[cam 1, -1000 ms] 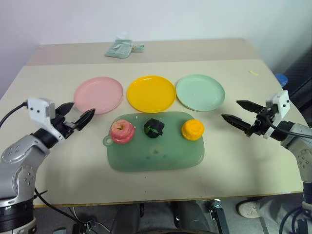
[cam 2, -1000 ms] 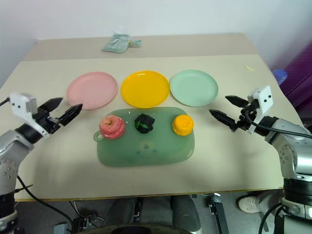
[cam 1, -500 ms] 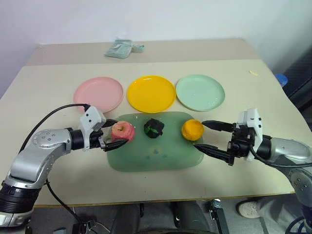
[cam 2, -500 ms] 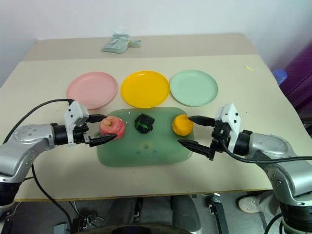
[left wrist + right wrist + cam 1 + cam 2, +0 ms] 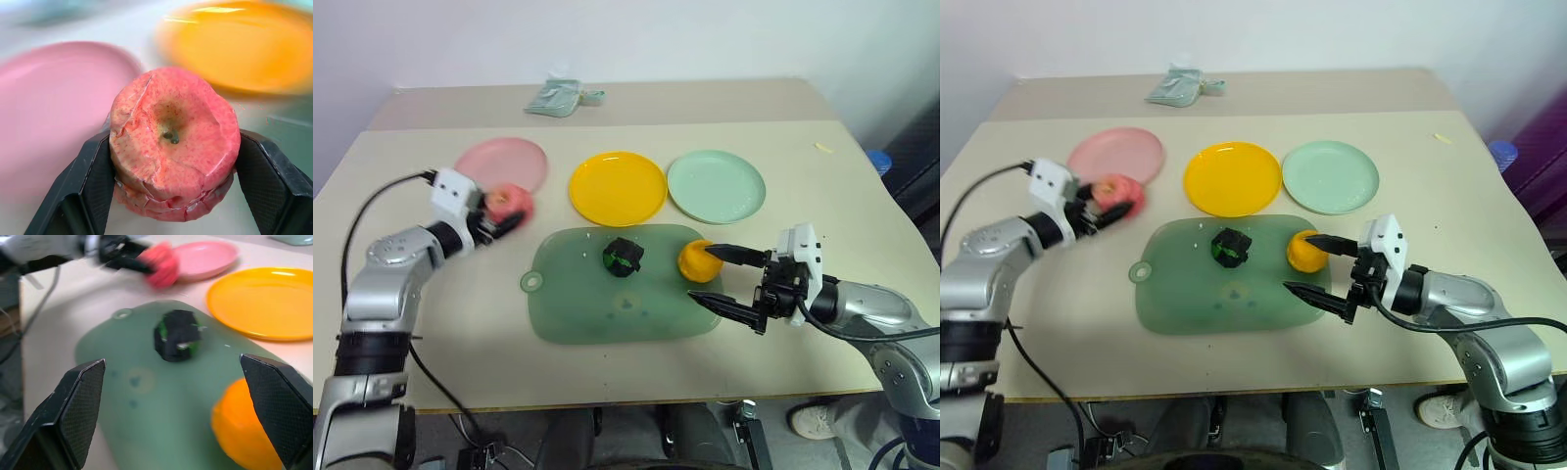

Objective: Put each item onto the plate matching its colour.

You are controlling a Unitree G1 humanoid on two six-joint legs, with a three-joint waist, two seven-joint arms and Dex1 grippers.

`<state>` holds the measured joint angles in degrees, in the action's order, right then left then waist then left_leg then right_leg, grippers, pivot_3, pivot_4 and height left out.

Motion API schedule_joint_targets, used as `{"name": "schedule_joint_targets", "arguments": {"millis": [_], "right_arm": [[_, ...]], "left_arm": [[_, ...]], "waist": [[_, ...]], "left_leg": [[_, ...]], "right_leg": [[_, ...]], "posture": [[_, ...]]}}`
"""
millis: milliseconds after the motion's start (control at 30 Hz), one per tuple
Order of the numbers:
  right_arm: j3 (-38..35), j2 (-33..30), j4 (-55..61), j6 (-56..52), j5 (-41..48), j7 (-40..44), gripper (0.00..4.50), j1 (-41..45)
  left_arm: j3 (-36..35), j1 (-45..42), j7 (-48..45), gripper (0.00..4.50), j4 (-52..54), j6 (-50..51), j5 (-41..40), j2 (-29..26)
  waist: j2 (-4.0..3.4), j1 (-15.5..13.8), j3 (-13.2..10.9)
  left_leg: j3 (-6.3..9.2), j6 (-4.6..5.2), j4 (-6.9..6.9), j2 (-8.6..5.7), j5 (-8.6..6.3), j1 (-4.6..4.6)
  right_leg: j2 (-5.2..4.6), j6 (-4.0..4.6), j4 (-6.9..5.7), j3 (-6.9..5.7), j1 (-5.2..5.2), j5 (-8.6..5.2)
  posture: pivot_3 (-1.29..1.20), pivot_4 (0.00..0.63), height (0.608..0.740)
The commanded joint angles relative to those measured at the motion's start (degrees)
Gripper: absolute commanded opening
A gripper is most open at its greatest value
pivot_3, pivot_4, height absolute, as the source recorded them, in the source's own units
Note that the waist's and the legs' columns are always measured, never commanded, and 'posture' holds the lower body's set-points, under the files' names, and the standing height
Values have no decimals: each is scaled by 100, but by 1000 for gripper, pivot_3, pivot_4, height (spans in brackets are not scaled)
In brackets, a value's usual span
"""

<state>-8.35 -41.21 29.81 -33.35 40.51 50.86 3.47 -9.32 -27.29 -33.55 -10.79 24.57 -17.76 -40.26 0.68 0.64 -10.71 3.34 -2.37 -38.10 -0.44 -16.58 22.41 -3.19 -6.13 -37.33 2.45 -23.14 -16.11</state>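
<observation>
My left gripper (image 5: 502, 211) is shut on the pink-red apple (image 5: 173, 142) and holds it just over the near edge of the pink plate (image 5: 499, 159). The yellow plate (image 5: 618, 188) and the mint green plate (image 5: 716, 186) lie bare beside the pink one. On the translucent green tray (image 5: 607, 311) sit the dark green lump (image 5: 623, 256) and the orange fruit (image 5: 695, 260). My right gripper (image 5: 702, 274) is open, one finger at the orange's top and the other low in front of it, without clasping it.
A pale green packet (image 5: 560, 98) lies at the table's far edge. A small yellow scrap (image 5: 821, 147) lies near the right edge, and a blue object (image 5: 877, 157) shows just beyond that edge.
My left gripper closed on the apple and carried it off the tray, back and left to the pink plate, which now lies slightly farther back. The right gripper edged closer around the orange.
</observation>
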Motion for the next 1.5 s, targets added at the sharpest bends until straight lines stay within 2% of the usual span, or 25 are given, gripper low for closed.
{"name": "schedule_joint_targets", "arguments": {"millis": [33, 100, 133, 167, 200, 433, 800, 1067, 1200, 1433, 1500], "right_arm": [[234, 174, 26, 84, -69, -133, 4500, 415], [388, 283, -19, 78, -155, -236, 4500, 617], [422, 320, -14, 54, -146, -269, 4500, 683], [445, 344, -5, 32, -130, -296, 4500, 730], [465, 358, 3, 19, -125, -316, 4500, 754], [540, 410, 37, 4, -147, -448, 4500, 780], [631, 479, -81, -24, -183, -554, 4500, 1023], [581, 480, -105, 28, -198, -562, 4500, 991], [607, 498, -160, 73, -234, -544, 4500, 998], [653, 536, -251, 167, -340, -509, 4500, 1009], [653, 549, -261, 191, -368, -510, 4500, 1004]], "left_arm": [[32, -741, 602, 2969, -1118, -288, 435, 279], [66, -1075, 674, 2969, -1603, -400, 555, 426], [29, -1193, 654, 4036, -1725, -418, 520, 503], [1, -1276, 627, 4345, -1807, -448, 501, 554], [-8, -1329, 606, 4466, -1847, -497, 505, 581], [-433, -1466, 625, 4466, -1629, -542, 145, 657], [-719, -1843, 1032, 4466, -1640, -516, 37, 752], [-218, -1382, 333, 4466, -1074, 84, 186, 442], [114, -1321, 447, 4466, -1226, 132, 594, 403], [100, -1522, 723, 4466, -1714, 84, 755, 576], [99, -1544, 716, 3943, -1812, 53, 765, 599]], "waist": [[1, -10, 0], [2, -5, 1], [2, 1, 1], [3, 2, 1], [3, 2, 1], [3, 6, 1], [5, 3, 2], [4, 15, 2], [4, 6, 2], [5, 7, 2], [5, 8, 2]], "left_leg": [[0, 0, 0, -3, 0, 0], [1, -1, -1, -8, 1, 1], [1, -1, -1, -8, 1, 1], [1, -1, -1, -8, 1, 4], [1, 0, 0, -8, 0, 11], [1, -2, -1, -5, 1, 15], [0, -2, -5, -8, 1, 14], [1, -2, -4, -7, 1, 13], [0, -2, -4, -7, 1, 12], [0, -2, -6, -9, 1, 12], [0, -2, -6, -8, 1, 12]], "right_leg": [[-2, 0, 0, -1, 0, 0], [-2, -3, -1, -2, -1, 2], [-2, -3, -1, -2, -1, 2], [-2, -3, -1, -2, -6, 2], [-2, -3, 0, -2, -12, 2], [-4, -3, -10, 0, -21, 2], [-6, -3, -14, 0, -20, 2], [-3, -3, -17, 1, -21, 2], [-3, -3, -18, 1, -20, 2], [-3, -3, -18, 1, -20, 2], [-3, -3, -18, 1, -20, 2]], "posture": [[0, 150, 740], [0, 150, 740], [0, 150, 740], [0, 150, 740], [0, 150, 740], [0, 150, 740], [0, 150, 740], [0, 150, 740], [0, 150, 740], [0, 150, 740], [0, 150, 740]]}}
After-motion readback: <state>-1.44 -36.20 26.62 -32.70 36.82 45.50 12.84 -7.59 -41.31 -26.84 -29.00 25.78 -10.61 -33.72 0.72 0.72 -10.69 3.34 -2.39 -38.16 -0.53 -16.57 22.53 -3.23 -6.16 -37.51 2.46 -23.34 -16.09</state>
